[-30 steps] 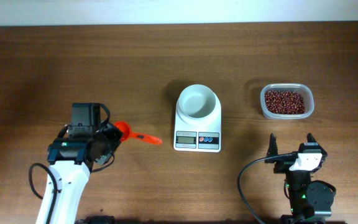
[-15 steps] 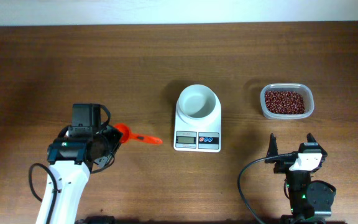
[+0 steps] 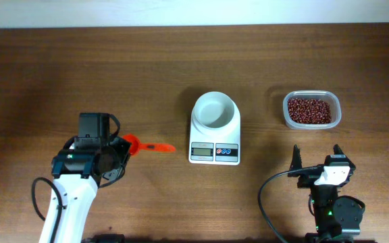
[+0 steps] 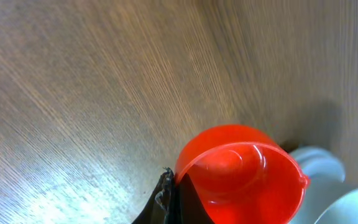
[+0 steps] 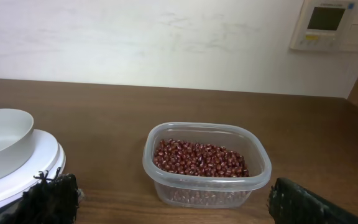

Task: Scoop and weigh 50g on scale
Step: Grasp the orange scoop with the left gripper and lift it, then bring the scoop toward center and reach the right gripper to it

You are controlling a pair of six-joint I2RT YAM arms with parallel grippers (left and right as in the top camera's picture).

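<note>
At the table (image 3: 59, 67), we find the left gripper (image 3: 121, 147) pressed together on the scoop (image 3: 147, 146), pinching it at the cup end, so that the thin handle points right, toward the scale (image 3: 215, 138). The handle's tip stops just short of the scale's base, apart from it. In the left wrist view the scoop's red cup (image 4: 241, 177) fills the lower middle, its glossy inside turned to the camera, with a dark finger (image 4: 169, 199) against its rim; the scoop hangs above the wood.

The scale stands mid-table, its bowl (image 3: 215, 110) on the far side and its display (image 3: 202, 152) on the near side (two small coloured buttons sit beside the display). The bowl shows only its white inside.

The beans (image 3: 309, 110) lie in the tub (image 3: 336, 121), which stands to the right of the scale and well apart from it. They make a shallow layer across its floor.

The right gripper (image 3: 316, 157) waits near the front edge, in front of the tub, jaws spread wide and holding nothing. Its wrist view looks straight at the tub (image 5: 197, 190), with the beans (image 5: 197, 158) inside and the scale (image 5: 17, 155) at the left edge.
</note>
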